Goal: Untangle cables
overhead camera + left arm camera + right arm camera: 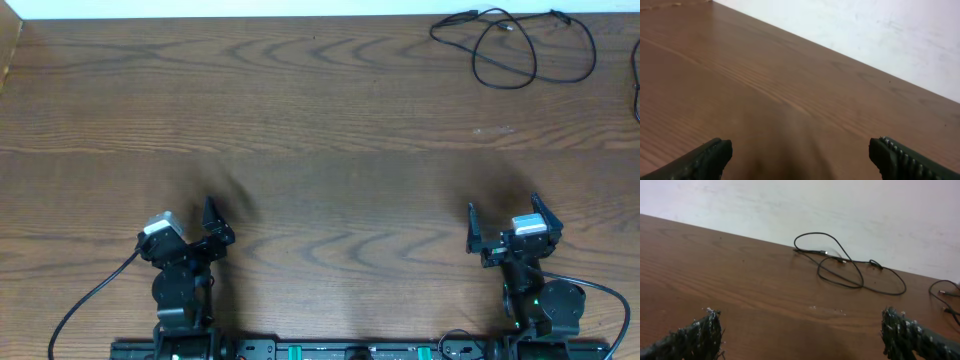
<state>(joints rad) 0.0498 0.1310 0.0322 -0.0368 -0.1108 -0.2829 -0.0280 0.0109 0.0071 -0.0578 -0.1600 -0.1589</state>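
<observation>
Looking from the biggest thing down, the table [320,130] is a wide wooden surface, and both arms sit at its near edge, well apart from the work. The left end effector [212,228] is released, its two fingers spread wide over bare wood, and its own camera shows no cord at all. The right end effector [505,222] is also released and holds nothing. The black cables [515,45] lie in loose crossing loops at the far right corner of the table, close to the back edge; another dark cord [636,95] shows only a little at the right border.

I think the main risk is the long reach: the left arm is very far from the loops and may not get there, so the right arm could work alone and only drag the whole bundle. A pull on one strand where the loops cross could tighten a knot instead of opening it. The thin cord is low on the wood, so the fingers may close on nothing or scrape the table. A push toward the back edge could send the small plugs [826,253] off the table
</observation>
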